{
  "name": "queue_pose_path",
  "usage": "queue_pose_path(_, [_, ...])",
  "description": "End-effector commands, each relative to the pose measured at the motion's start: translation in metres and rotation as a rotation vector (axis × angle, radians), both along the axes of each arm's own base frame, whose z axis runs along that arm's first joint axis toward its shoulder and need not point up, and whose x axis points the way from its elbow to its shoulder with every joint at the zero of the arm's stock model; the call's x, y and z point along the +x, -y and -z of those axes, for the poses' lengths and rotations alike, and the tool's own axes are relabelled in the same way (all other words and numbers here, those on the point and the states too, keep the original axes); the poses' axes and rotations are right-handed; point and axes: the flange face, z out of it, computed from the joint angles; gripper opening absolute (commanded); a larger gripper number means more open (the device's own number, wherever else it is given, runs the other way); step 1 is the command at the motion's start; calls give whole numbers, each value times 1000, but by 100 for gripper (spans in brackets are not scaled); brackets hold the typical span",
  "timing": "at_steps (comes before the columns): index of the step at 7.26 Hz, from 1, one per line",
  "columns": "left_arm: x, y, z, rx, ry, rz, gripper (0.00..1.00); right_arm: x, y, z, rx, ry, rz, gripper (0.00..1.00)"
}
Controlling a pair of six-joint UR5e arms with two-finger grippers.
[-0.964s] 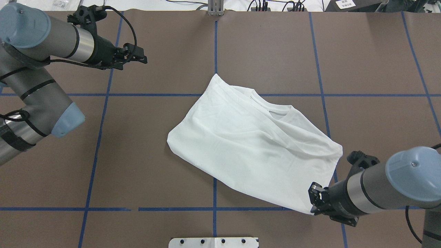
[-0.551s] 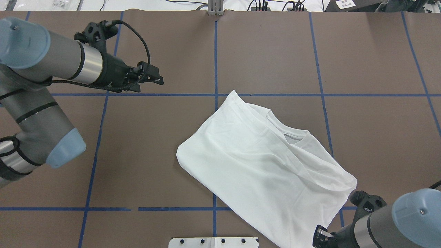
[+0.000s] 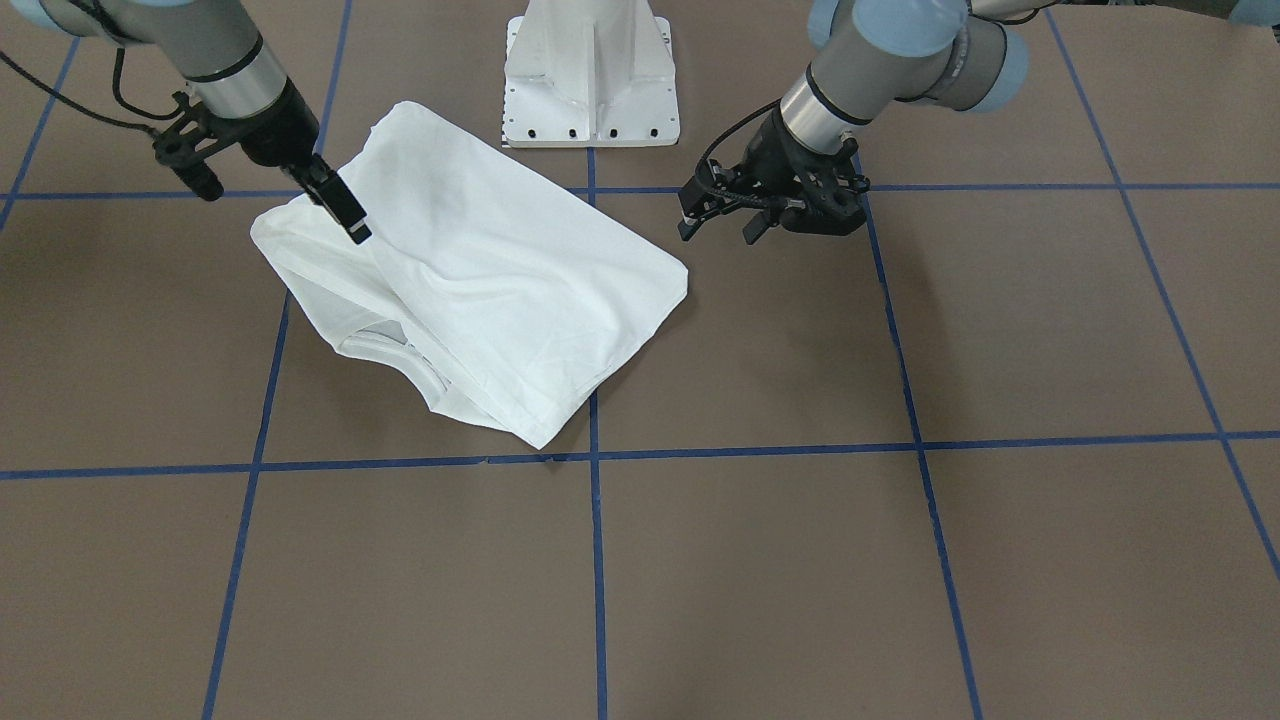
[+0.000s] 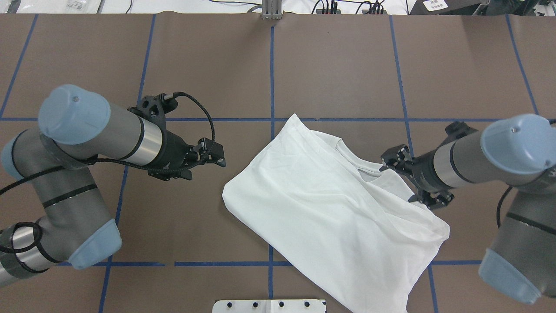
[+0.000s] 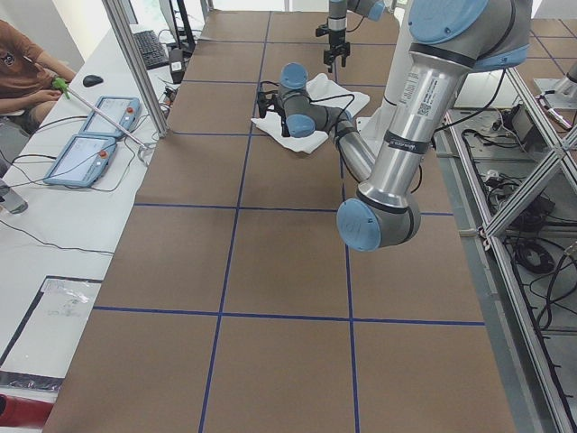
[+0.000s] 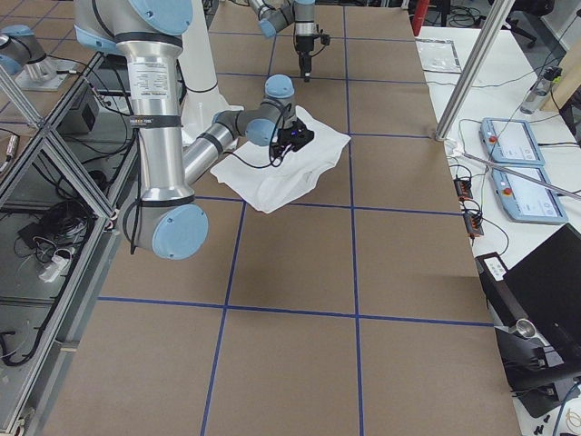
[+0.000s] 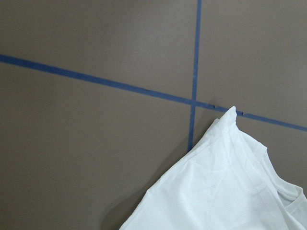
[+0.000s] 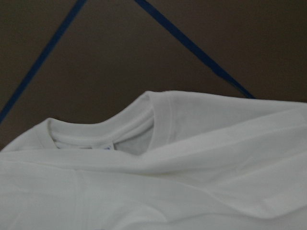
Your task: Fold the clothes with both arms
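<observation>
**Item:** white T-shirt [image 4: 330, 208], one. We record it lying on the brown surface [image 4: 339, 65], from the centre to the lower right of the overhead view. It sits askew to the blue tape lines [image 4: 272, 78], and its lower corner runs off the bottom edge.

**Condition:** gathered into a rough rectangle, no sleeves showing. The ribbed collar [image 8: 103, 132] is exposed along the upper-right edge, and creases cross the top layer.

**Left claw** [image 4: 219, 156]: fingers apart and empty. It is left of centre, near the shirt's left corner and not touching it.

**Right claw** [image 4: 389, 160]: right of centre, at the collar. Its fingers are apart and not nipping cloth.

**Progress, as we judge it:** the first folds are done. Still left are squaring and smoothing the packet, and probably one more fold to cover the collar.
</observation>
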Motion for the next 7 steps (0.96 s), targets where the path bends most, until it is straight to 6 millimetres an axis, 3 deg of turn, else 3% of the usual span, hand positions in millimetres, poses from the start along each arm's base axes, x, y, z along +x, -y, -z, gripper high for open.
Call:
queue_pose_path(1, [49,0,-15,-99,40,-20,90,18,76,-18,135,-81,7,100])
queue_pose_path(4, [65,3,-34,-117,78,-24,79,17,80,-26,141,-97,18,100])
queue_pose_path(7, [79,-1,-35,-125,87,-38,63,13,83,-35,133,-106,22,100])
